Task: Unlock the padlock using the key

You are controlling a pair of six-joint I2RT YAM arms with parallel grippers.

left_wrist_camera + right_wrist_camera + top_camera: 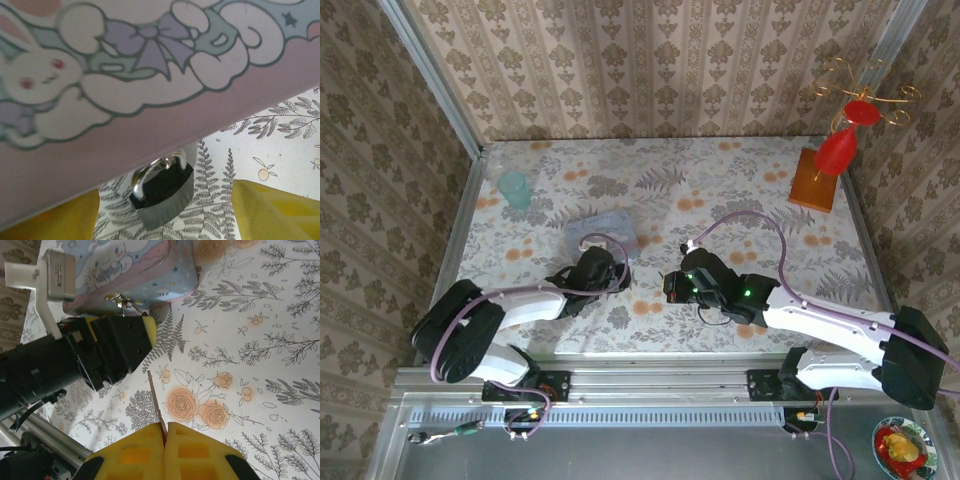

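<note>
Lying ungripped inside the wide-open left hand [608,268], the small black padlock with a steel shackle [162,192] is seen just beside the pastel cartoon tin [150,75]. A thin metal key [156,405] is pinched in the closed right hand [165,429], with the padlock ahead of its tip.

Small near-black squarish padlock [162,196] with a silver shackle that looks shut, lying tilted against the lower edge of the pastel cartoon tin [150,100]. Thin brownish metal key [156,402], blade up and edge-on, is pinched in my right gripper [165,432], apart from the lock.
</note>
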